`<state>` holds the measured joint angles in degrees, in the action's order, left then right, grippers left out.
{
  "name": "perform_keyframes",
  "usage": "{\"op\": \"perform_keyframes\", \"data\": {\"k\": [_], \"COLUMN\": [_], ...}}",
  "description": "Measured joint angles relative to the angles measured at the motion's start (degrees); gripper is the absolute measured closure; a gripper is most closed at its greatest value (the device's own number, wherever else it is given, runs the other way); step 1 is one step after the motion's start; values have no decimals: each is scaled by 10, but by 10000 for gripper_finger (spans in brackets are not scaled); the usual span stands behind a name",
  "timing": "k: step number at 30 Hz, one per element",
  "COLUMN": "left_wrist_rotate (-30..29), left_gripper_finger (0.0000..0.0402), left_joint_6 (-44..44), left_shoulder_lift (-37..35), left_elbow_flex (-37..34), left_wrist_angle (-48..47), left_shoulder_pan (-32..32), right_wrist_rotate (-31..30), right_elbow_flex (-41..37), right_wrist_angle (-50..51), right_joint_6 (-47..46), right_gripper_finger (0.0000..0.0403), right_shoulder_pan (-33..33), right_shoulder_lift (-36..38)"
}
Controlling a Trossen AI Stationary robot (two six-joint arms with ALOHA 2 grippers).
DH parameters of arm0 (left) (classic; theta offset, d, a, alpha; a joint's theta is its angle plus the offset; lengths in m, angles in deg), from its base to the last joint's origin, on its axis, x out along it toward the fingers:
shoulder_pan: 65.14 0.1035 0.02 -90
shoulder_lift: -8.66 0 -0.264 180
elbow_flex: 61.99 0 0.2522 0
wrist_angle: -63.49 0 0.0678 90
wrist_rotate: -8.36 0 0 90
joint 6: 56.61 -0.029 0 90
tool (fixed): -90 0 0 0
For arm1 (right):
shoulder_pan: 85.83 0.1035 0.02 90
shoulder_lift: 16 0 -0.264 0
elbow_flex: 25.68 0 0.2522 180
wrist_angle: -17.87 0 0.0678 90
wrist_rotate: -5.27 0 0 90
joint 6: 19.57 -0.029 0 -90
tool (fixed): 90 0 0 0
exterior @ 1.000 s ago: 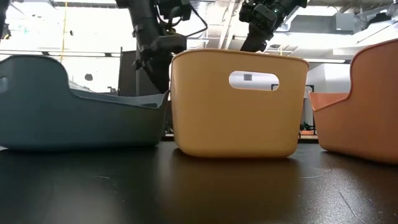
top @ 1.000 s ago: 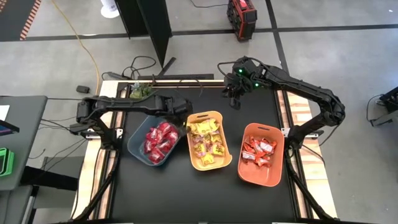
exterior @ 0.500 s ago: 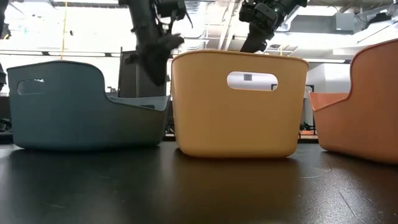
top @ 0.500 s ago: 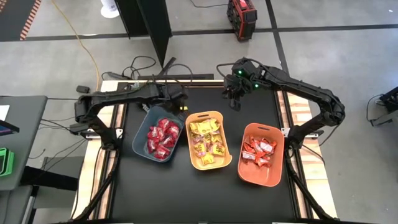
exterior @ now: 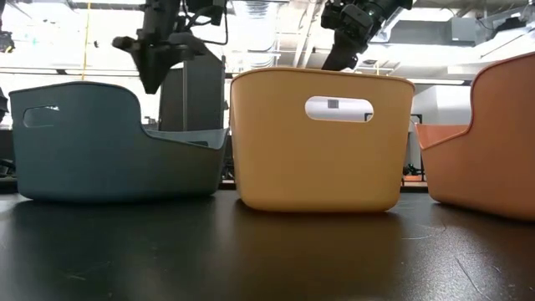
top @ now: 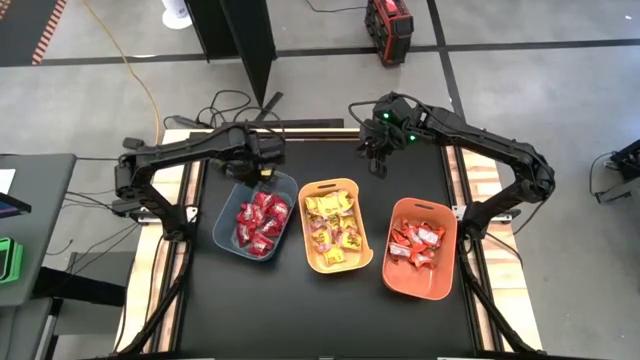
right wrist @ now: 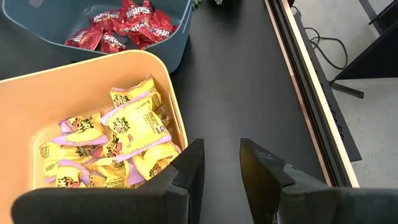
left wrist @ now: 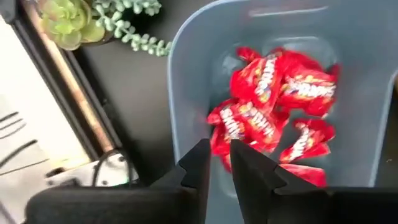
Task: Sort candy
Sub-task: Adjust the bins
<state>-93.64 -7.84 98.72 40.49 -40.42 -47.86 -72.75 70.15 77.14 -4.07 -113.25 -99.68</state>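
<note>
Deep red candy (top: 257,222) lies in the blue-grey bin (top: 224,212). Yellow candy with pink marks (top: 333,228) lies in the yellow bin (top: 304,215). Orange-red candy (top: 415,243) lies in the orange bin (top: 390,262). My left gripper (top: 262,166) hangs above the blue-grey bin's far end, pointing down, slightly open and empty. It also shows in the left wrist view (left wrist: 220,155), above red candy (left wrist: 267,106), and in the low view (exterior: 153,79). My right gripper (top: 378,160) hovers beyond the yellow bin's far end, open and empty; in the right wrist view (right wrist: 222,163) it is over bare table.
A green plant sprig (left wrist: 127,18) and a small succulent (left wrist: 68,18) sit at the table's far left, just beyond the blue-grey bin. The three bins stand side by side across the table's middle. Dark table shows between the yellow bin (right wrist: 168,87) and the right rail.
The blue-grey bin, slanted a second ago, has turned only a little straighter beside the yellow bin, then stayed still. My left gripper has gone from the bin's far right corner toward the table's far left and now hangs over the bin's far end.
</note>
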Motion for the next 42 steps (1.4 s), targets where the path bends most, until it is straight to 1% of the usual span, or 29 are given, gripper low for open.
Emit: {"op": "perform_keyframes", "data": {"k": [3, 8, 14, 19, 30, 33, 36, 38, 42], "left_wrist_rotate": [3, 12, 9, -17, -50, -53, -40, -17, 8], "left_gripper_finger": [362, 396, 401, 401, 401, 401, 401, 401, 401], "left_joint_6": [26, 54, 106, 144, 144, 129, 121, 121, 120], "left_shoulder_lift": [0, 0, -1, -5, -5, -5, -5, -5, -5], "left_elbow_flex": [-12, -72, -147, -167, -168, -184, -222, -245, -252], "left_wrist_angle": [3, 2, 1, 0, 2, 2, -3, -2, 1], "left_shoulder_pan": [0, -8, -26, -43, -48, -45, -43, -44, -51], "right_wrist_rotate": [0, 0, 0, 0, 0, 0, 0, 0, 0], "right_elbow_flex": [0, 0, 0, 0, 0, 0, 0, 0, 0], "right_wrist_angle": [-5, -10, -10, -9, -10, -10, -10, -10, -10], "right_joint_6": [0, 0, 0, 1, 11, 12, 11, 11, 13], "right_gripper_finger": [284, 284, 284, 284, 284, 284, 284, 284, 284], "right_shoulder_pan": [0, 0, 0, 0, 0, 0, 0, 0, 0], "right_shoulder_lift": [0, 0, 0, 0, 0, 0, 0, 0, 0]}}
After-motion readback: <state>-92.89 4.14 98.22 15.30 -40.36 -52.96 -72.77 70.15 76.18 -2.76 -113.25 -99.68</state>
